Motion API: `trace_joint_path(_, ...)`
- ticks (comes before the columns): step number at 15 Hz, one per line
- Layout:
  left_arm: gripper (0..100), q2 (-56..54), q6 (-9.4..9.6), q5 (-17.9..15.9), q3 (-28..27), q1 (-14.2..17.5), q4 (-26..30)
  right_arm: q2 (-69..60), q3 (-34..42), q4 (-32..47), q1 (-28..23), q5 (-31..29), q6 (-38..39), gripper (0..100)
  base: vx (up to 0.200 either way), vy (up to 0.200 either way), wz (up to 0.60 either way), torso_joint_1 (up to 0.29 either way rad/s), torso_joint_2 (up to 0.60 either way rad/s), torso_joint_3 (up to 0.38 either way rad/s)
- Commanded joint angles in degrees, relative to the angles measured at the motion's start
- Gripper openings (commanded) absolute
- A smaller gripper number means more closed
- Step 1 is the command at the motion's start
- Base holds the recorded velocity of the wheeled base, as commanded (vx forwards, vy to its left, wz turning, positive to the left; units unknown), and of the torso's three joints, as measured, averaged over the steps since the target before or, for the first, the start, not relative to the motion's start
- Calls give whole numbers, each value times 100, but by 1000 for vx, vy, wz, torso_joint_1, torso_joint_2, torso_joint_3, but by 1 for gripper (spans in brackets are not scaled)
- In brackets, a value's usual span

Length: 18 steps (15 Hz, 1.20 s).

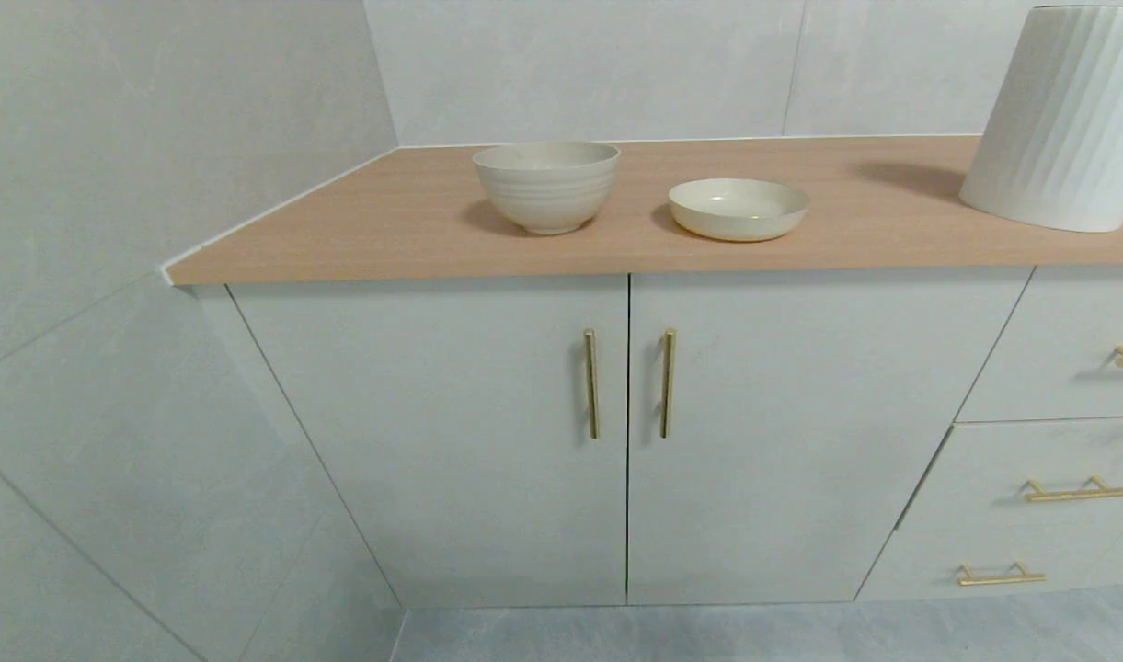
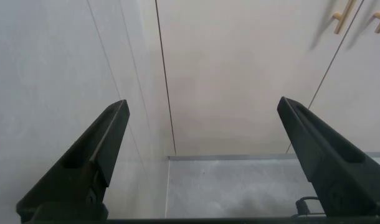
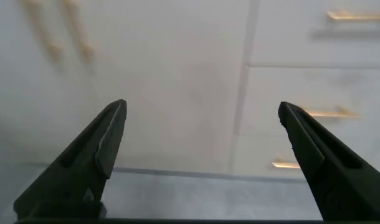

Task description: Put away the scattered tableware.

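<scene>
Bowl (image 1: 546, 184) and shallow dish (image 1: 738, 208) sit on the countertop (image 1: 386, 230) — below it, left gripper (image 2: 202, 102) and right gripper (image 3: 202, 103) hang, jaws wide apart; gripping a cabinet door handle (image 1: 590, 383) squarely likely comes first.

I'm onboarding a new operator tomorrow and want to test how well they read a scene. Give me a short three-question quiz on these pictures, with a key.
1. True or false: the deep bowl and the shallow dish touch each other on the countertop.
2. The two cabinet doors under the countertop are: A) both shut, B) one ajar, C) both wide open.
3. Fill in: the left gripper and the right gripper are each ____, holding nothing.

Key: 1 false, they stand apart, the dish to the bowl's right; 2 A; 3 open.
</scene>
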Motion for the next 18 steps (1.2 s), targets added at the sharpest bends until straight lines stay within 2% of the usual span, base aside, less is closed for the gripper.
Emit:
trace_joint_path(1, 100, 0, 0, 1, 0, 2, 0, 2062, -1318, 171, 375, 947, 124, 100, 0, 0, 0, 0, 0, 0)
trace_joint_path(3, 100, 0, 0, 1, 0, 2, 0, 3723, -1670, 135, 648, 1632, 107, 100, 0, 0, 0, 0, 0, 0)
trace_joint_path(5, 100, 0, 0, 1, 0, 2, 0, 4972, -2109, -146, 1236, 1764, 115, 100, 0, 0, 0, 0, 0, 0)
trace_joint_path(6, 100, 0, 0, 1, 0, 2, 0, 6000, -2417, -805, 1843, 1764, 159, 100, 0, 0, 0, 0, 0, 0)
trace_joint_path(7, 100, 0, 0, 1, 0, 2, 0, 6685, -2575, -1455, 2203, 1755, 168, 100, 0, 0, 0, 0, 0, 0)
trace_joint_path(9, 100, 0, 0, 1, 0, 2, 0, 7942, -2874, -2809, 2634, 1711, 291, 100, 0, 0, 0, 0, 0, 0)
trace_joint_path(10, 100, 0, 0, 1, 0, 2, 0, 8426, -3129, -3169, 2783, 1703, 370, 100, 0, 0, 0, 0, 0, 0)
trace_joint_path(15, 100, 0, 0, 1, 0, 2, 0, 9489, -4254, -3204, 2889, 1711, 414, 100, 0, 0, 0, 0, 0, 0)
trace_joint_path(18, 100, 0, 0, 1, 0, 2, 0, 9735, -4447, -3248, 2889, 1703, 687, 100, 0, 0, 0, 0, 0, 0)
